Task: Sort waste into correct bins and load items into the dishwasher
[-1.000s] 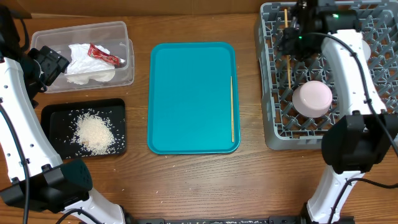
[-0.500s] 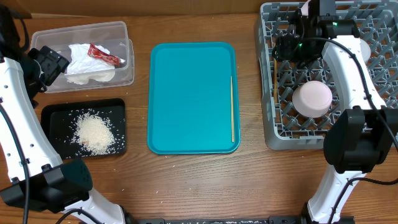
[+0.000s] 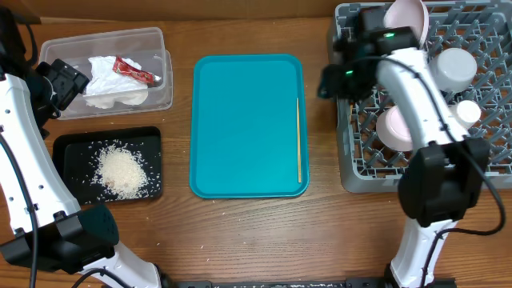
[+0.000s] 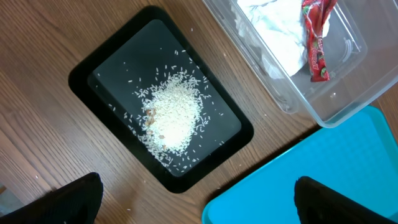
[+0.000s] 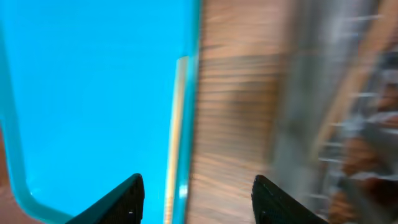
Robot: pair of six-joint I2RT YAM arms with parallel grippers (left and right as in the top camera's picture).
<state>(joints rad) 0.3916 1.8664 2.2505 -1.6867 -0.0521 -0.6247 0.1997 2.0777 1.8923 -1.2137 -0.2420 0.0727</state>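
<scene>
Right gripper (image 5: 199, 196), fingers spread and empty, hovers over the wooden table (image 3: 320, 200) between the grey dish rack (image 3: 352, 172) and the teal tray (image 3: 240, 120), where one wooden chopstick (image 3: 298, 140) lies along its rack-side edge. Left gripper (image 4: 199, 202) (also wide open) hangs by the clear tub (image 3: 160, 100) holding napkin (image 3: 104, 78) and wrapper (image 3: 134, 71), near the black tray (image 3: 68, 156) of rice (image 3: 122, 170).

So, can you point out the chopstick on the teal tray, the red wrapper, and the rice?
chopstick (image 3: 298, 140): overhead view, the middle of its length.
red wrapper (image 4: 315, 43): left wrist view, the middle of the strip.
rice (image 4: 173, 118): left wrist view, the centre of the pile.
</scene>
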